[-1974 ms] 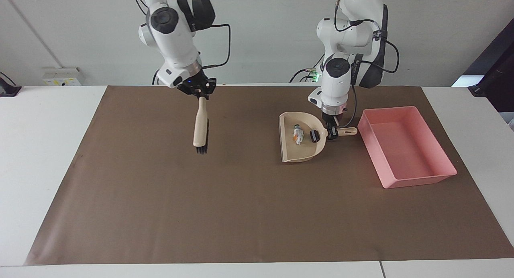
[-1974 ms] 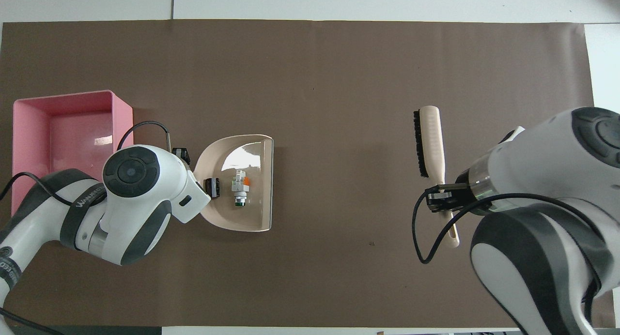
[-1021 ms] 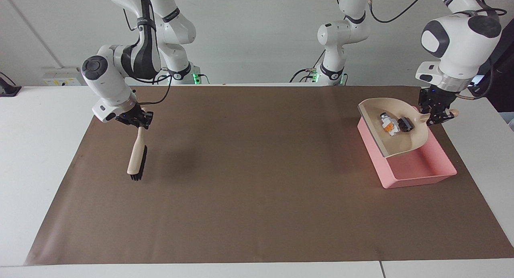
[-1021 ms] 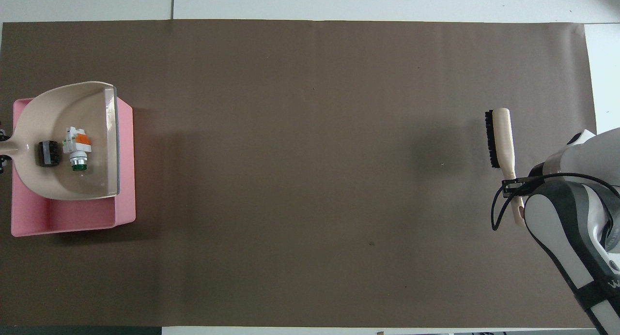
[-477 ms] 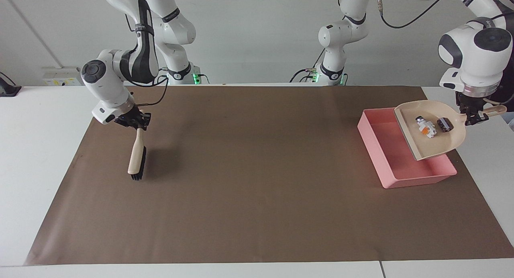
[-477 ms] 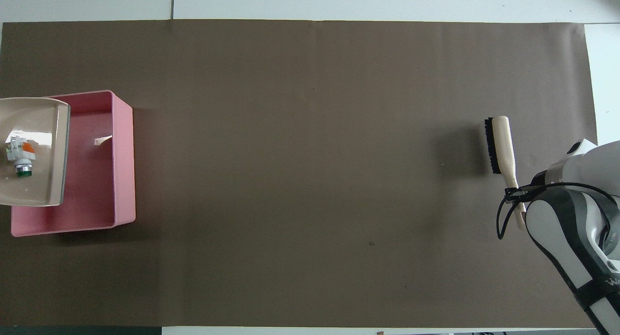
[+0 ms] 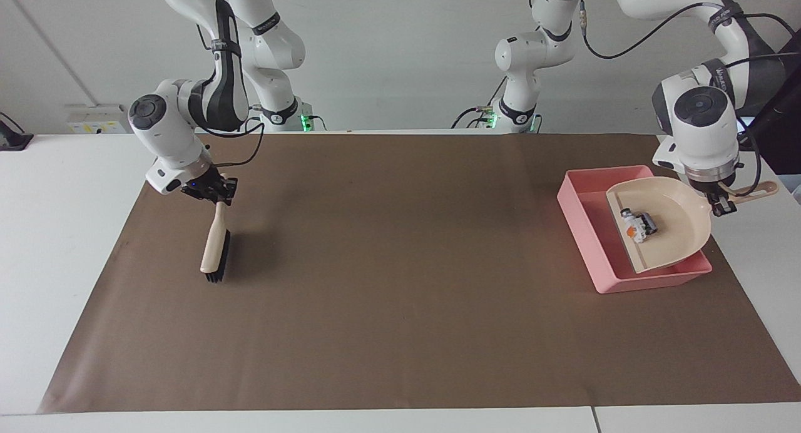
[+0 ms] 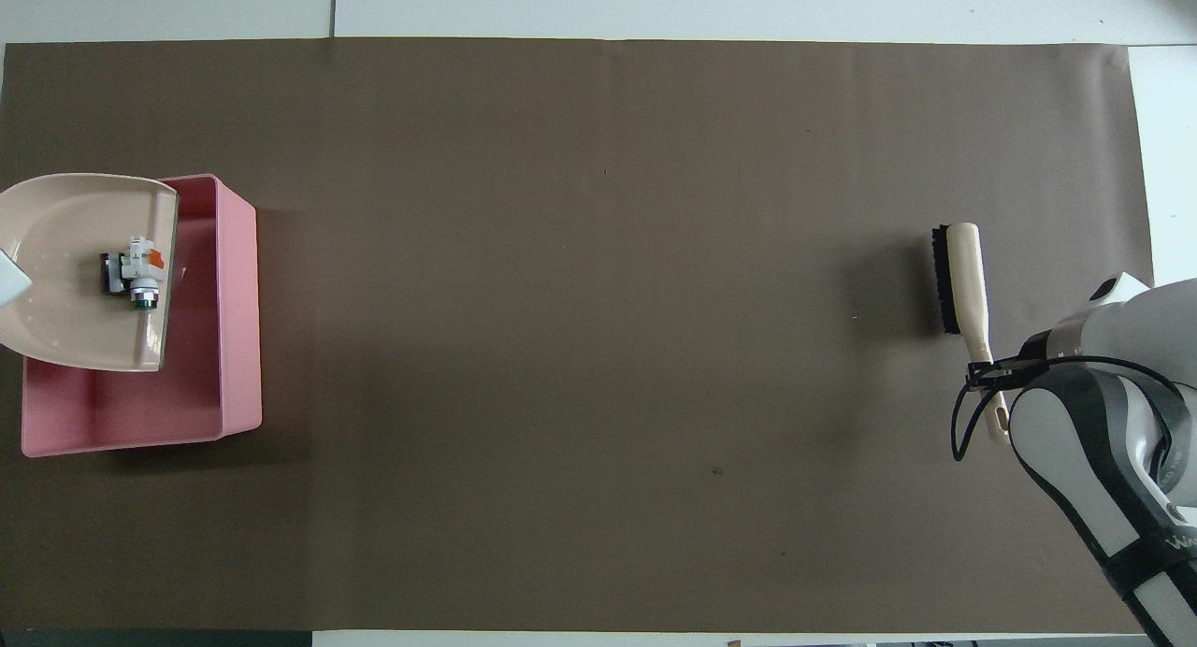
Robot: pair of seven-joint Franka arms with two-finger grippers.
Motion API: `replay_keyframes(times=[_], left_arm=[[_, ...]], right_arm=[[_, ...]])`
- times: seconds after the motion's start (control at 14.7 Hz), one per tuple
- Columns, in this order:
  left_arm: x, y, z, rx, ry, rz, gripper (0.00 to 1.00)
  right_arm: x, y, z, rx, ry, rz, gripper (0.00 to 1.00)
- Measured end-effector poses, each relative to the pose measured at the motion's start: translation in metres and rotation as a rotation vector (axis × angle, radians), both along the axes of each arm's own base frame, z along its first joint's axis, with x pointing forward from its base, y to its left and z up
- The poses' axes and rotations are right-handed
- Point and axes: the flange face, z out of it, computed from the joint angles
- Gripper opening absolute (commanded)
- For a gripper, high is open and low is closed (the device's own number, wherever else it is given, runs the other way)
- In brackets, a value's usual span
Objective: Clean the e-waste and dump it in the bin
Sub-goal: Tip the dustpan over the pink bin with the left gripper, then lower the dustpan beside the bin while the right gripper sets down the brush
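My left gripper (image 7: pixel 719 206) is shut on the handle of the beige dustpan (image 7: pixel 679 217) and holds it tilted over the pink bin (image 7: pixel 651 281). Its open lip slopes down into the bin. The white-grey bit with the green patch (image 7: pixel 632 224) and the black block (image 7: pixel 648 219) lie together in the pan near that lip. In the overhead view the pan (image 8: pixel 65 245), the white-grey bit (image 8: pixel 145 271) and the black block (image 8: pixel 112 275) sit over the bin (image 8: pixel 122 413). My right gripper (image 7: pixel 213 194) is shut on the handle of a brush (image 7: pixel 216 245).
The brush (image 8: pixel 963 282) slants down with its black bristles close to the brown mat (image 7: pixel 400 264) at the right arm's end of the table. The mat covers most of the white table (image 7: pixel 62 233).
My left gripper has raised and tilted the dustpan toward the bin. Both bits have slid together toward the pan's lip. The brush has moved down.
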Motion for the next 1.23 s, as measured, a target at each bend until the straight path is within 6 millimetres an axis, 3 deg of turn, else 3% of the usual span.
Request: replay_keyframes(times=[0.2,0.41,0.48,0.68,0.89,1.02,1.23], left_arm=[[0.002,-0.020,-0.010,0.087,0.005,0.001,0.00],[0.000,-0.038,-0.005,0.181,0.030,0.020,0.00],[-0.001,-0.049,-0.002,0.218,0.034,0.032,0.00],[-0.003,-0.070,0.025,0.285,0.020,0.060,0.00],[-0.011,-0.070,0.075,0.265,-0.013,0.062,0.00],[-0.025,-0.074,0.097,0.183,-0.019,0.065,0.00],[-0.032,-0.097,0.095,0.059,-0.003,0.060,0.00]], right_arm=[[-0.001,-0.002,-0.001,0.003,-0.002,-0.008,0.06],[-0.003,-0.006,-0.006,0.005,0.007,-0.018,0.18],[-0.002,-0.006,-0.006,0.004,0.005,-0.018,0.33],[-0.002,-0.006,-0.006,0.005,0.005,-0.012,0.98],[0.001,-0.002,-0.003,0.005,0.002,0.008,1.00],[0.011,0.011,0.011,0.002,-0.010,0.035,1.00],[0.033,0.052,0.047,-0.013,-0.057,0.021,1.00]])
